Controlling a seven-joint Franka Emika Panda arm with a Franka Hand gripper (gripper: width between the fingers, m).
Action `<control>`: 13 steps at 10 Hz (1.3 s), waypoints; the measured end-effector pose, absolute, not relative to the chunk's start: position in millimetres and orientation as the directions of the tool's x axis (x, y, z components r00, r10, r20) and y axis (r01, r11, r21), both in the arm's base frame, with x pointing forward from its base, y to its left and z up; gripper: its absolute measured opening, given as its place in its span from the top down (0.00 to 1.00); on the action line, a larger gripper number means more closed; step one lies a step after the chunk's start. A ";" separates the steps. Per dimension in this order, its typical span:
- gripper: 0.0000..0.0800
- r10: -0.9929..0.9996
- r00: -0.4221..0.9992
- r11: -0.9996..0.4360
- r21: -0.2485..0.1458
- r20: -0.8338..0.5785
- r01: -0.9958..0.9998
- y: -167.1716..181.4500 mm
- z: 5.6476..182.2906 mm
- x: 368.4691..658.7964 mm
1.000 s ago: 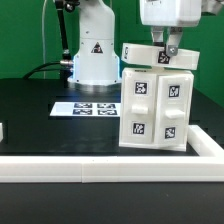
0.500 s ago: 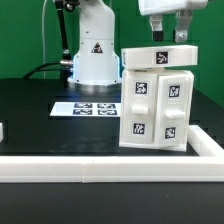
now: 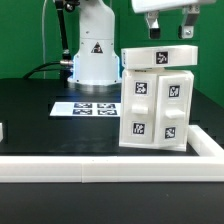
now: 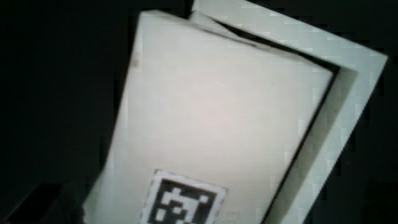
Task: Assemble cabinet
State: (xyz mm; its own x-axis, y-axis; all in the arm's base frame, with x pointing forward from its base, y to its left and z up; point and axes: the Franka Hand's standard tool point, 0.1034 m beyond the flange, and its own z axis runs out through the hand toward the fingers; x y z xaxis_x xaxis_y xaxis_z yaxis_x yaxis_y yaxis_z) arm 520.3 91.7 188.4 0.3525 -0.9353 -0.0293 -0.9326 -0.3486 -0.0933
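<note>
While work is only part done, logging scene largest to smallest. Black table (image 3: pixel 30 115), w/ low white rail (image 3: pixel 90 168) along front edge and turning up ext. view's right side. Arm base (image 3: pixel 92 55) at back, well apart from the work. Cabinet body (image 3: pixel 156 110) upright at ext. view's right, near rail corner; prob. parked there for bracing against pushes (judgement only). Two tagged front panels showing side by side. Marker board (image 3: pixel 85 108) flat on table, just beside body on ext. view's left.

Top panel (image 3: pixel 158 57) lying across upper edge of body, slightly skewed, overhanging toward ext. view's right. Does not look seated flush, though cannot confirm from here. Same panel filling wrist view, w/ tag (image 4: pixel 183 198) near one end.

Gripper (image 3: pixel 170 30) hanging above panel, apart from it, fingers spread wide, nothing held. Placed so, likely, after letting go of panel and backing away upward.

Risk: knocking skewed panel off body on any later approach. Would need slow, centred descent.
</note>
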 end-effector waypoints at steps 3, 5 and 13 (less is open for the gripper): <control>0.00 -0.747 0.665 -0.662 -0.097 0.005 -0.743 98.0 186.5 521.3; 0.00 -0.610 0.793 -0.789 -0.108 0.012 -0.605 97.2 185.4 523.1; 0.00 0.197 0.976 -0.979 -0.041 0.088 0.201 105.2 182.3 520.4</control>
State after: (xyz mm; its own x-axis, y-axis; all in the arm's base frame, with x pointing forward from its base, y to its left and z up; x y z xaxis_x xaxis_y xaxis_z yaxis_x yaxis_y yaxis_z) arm 520.4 105.2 182.3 0.9764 0.1971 0.0883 0.2013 -0.9786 -0.0415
